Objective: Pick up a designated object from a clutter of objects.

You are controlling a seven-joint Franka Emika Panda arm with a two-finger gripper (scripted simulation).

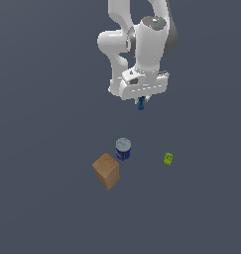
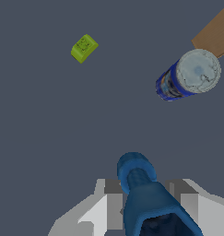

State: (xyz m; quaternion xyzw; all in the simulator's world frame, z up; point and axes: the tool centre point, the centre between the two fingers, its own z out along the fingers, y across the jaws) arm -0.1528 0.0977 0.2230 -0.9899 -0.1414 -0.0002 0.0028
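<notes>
Blue piece [image 2: 145, 198] gripped in hand [image 1: 141, 100] | raised above can [image 1: 123, 148]

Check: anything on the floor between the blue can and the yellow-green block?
Nothing. Both views show only bare dark floor between the blue can and the yellow-green block. The tan box sits on the can's other side.

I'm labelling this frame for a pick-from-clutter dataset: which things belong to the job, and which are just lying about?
Job:
- small dark blue piece, held between the fingers
- gripper, shut on it, raised above the floor

Lying about:
- blue can with pale lid
- tan box, beside the can
- yellow-green block, set apart
</notes>
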